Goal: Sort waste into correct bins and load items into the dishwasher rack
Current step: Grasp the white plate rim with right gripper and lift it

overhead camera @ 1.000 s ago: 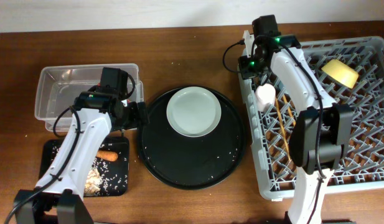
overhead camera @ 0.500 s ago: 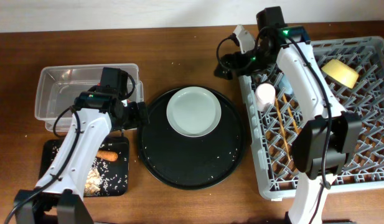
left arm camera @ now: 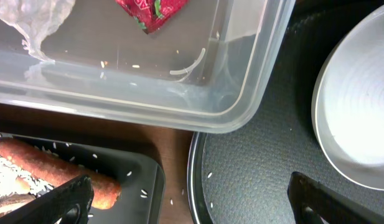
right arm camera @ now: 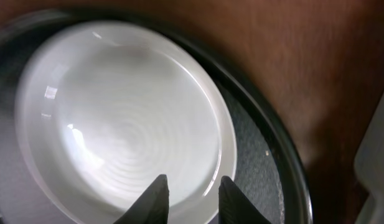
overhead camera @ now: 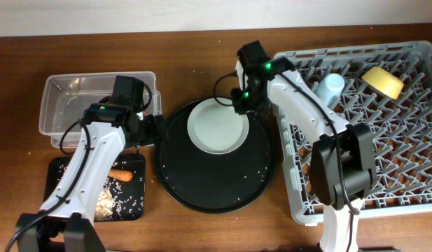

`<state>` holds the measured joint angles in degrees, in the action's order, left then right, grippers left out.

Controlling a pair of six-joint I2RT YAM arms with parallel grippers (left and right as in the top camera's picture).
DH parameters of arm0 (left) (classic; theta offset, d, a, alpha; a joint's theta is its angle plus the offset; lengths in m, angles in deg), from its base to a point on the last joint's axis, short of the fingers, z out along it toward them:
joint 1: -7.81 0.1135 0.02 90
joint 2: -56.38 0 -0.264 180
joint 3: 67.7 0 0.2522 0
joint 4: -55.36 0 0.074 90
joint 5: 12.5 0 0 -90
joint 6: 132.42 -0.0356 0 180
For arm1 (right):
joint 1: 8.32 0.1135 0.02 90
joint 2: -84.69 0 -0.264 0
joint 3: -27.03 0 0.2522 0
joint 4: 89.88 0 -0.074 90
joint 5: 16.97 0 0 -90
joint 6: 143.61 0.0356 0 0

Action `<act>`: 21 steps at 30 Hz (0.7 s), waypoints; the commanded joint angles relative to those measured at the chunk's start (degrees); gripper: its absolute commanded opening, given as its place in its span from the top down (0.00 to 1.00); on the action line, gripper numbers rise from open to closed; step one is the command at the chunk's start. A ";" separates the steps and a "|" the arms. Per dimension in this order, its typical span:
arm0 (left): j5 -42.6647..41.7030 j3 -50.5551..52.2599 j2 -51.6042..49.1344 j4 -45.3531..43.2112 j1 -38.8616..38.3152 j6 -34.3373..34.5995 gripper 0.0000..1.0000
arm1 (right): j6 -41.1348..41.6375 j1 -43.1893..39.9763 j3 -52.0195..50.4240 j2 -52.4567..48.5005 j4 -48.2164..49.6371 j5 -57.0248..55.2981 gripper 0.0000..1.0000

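swung off the rack [overhead camera: 398, 140], right claw [right arm camera: 193, 194] hovers over the plate [overhead camera: 216, 126] on the round tray [overhead camera: 216, 185], narrowly apart, empty; loading the plate next calls for a rim grip.

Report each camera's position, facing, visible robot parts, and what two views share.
Overhead: above the table, facing straight down; left arm, right arm, large square grey plastic rack.
Left wrist: on left arm, facing down at clear plastic rectangular tub; open left end effector at bottom.
Right wrist: on right arm, facing down at pale grey-green round plate; right end effector at bottom.
Shared: both wrist views show that plate on the large round black tray.
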<state>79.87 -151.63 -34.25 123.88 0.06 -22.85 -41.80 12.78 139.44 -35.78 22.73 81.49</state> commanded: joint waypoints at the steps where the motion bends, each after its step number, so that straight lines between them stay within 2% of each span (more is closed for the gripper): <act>1: -0.02 -0.09 0.76 -0.07 0.15 0.11 0.01 | 2.62 0.31 -7.43 1.05 5.79 -3.17 0.73; 7: -0.02 -0.09 0.76 -0.07 0.15 0.11 0.01 | 2.64 0.26 -14.12 1.05 12.31 -3.15 0.74; 9: -0.02 -0.09 0.76 -0.07 0.15 0.13 0.01 | 2.64 0.28 -14.12 1.05 12.35 -3.15 0.81; 10: 0.00 -0.09 0.76 -0.09 0.15 0.13 0.01 | 2.64 0.26 -14.12 1.05 12.37 -3.15 0.94; 14: -0.02 -0.09 0.76 -0.09 0.15 0.13 0.01 | 1.99 -0.02 -12.70 1.36 11.80 -3.15 0.96; 16: -0.02 -0.09 0.76 -0.09 0.15 0.11 0.01 | 1.38 -0.44 -7.63 2.64 8.13 -3.15 0.96; 19: 0.00 -0.09 0.76 -0.09 0.15 0.13 0.01 | -5.53 -1.46 1.84 5.11 0.79 -3.39 0.96; 21: 0.00 -0.09 0.76 -0.09 0.15 0.13 0.01 | -9.77 -3.02 11.21 7.32 -7.65 -10.95 0.96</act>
<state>79.87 -151.63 -34.25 123.93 0.06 -22.85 -45.34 11.80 141.24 -33.72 20.76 78.19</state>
